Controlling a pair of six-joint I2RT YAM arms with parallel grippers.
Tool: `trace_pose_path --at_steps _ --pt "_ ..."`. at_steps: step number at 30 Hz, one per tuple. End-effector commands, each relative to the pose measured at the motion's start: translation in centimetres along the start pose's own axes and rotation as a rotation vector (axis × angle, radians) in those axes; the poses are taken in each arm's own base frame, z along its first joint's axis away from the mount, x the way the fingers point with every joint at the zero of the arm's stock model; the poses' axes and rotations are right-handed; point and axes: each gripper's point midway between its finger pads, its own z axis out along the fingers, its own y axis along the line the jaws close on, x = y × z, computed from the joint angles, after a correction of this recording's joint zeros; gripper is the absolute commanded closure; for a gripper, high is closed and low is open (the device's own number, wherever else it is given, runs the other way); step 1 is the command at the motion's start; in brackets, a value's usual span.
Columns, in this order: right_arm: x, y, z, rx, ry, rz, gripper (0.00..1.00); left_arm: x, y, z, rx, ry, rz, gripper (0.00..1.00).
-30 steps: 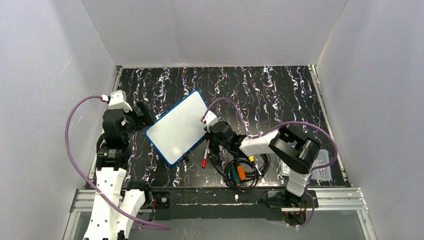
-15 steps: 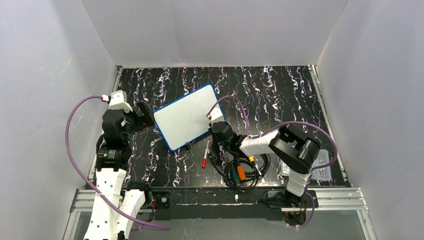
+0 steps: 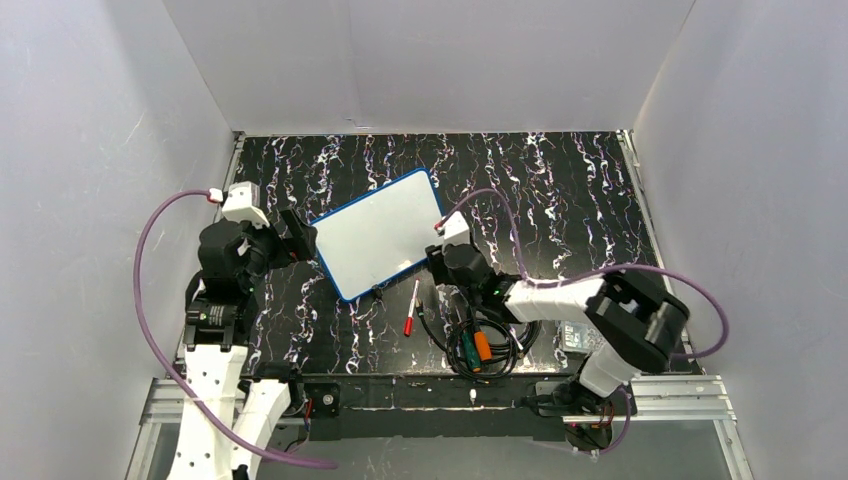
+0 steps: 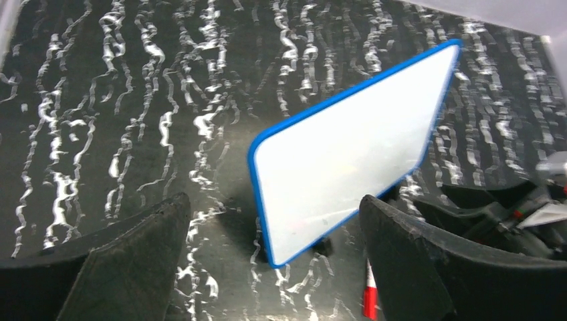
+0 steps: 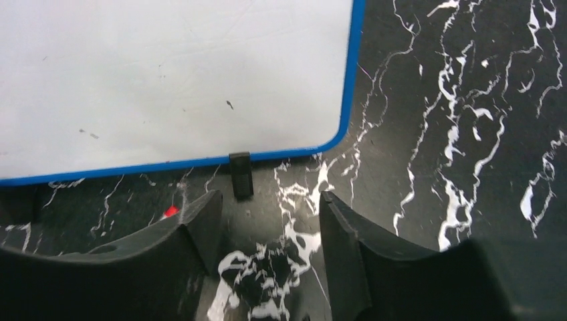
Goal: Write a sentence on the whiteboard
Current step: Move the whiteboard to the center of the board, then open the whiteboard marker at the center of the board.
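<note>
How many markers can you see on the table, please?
1: a red-tipped marker lies beside the whiteboard's near edge; the cable tangle next to it may hide more.

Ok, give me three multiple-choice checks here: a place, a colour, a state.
1. Against the whiteboard, the red-capped marker lies: A on it; B on the table off its near edge; C against its far edge.
2. The whiteboard's rim: A red; B green; C blue.
3. The left gripper and right gripper: A both open, empty; B both shut; C left holding the marker.
B, the top view shows it on the table; C, the rim is blue in every view; A, the wrist views show spread fingers gripping nothing.
</note>
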Motion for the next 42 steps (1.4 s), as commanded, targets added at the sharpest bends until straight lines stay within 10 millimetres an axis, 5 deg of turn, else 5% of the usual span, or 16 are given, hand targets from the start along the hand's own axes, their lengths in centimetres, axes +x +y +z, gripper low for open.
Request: trace_pose_path --at_steps 1,6,11,19,25,30,36,42 --pt "-2.0 -1.0 -2.8 0.002 -0.043 0.088 0.33 -1.4 -4.3 -3.2 0.183 0.009 -0.035 0.09" --pt "-3.6 -2.4 -5.4 0.005 -0.035 0.067 0.19 0.8 -7.8 -4.0 0.298 0.136 -0.048 0.13" --pt "-4.7 -5.1 -6.6 -0.006 0.039 0.091 0.16 4.2 -11.0 -3.6 0.348 0.273 0.031 0.14" --pt "-4.8 -10.1 -8.0 0.012 0.099 0.249 0.09 13.8 -14.4 -2.4 0.347 0.498 0.133 0.17" --pt "-5.2 -10.9 -9.3 0.023 0.073 0.303 0.04 20.6 -15.1 -0.9 0.306 0.640 0.154 0.27" --pt "-5.5 -10.8 -9.8 0.010 0.043 0.323 0.03 23.2 -16.4 -0.1 0.310 0.683 0.204 0.34" --pt "-6.0 -11.0 -10.2 0.012 -0.001 0.326 0.03 27.0 -15.5 1.2 0.212 0.772 0.304 0.43" --pt "-6.6 -11.0 -10.7 0.000 -0.035 0.335 0.05 28.3 -14.8 2.1 0.151 0.766 0.388 0.48"
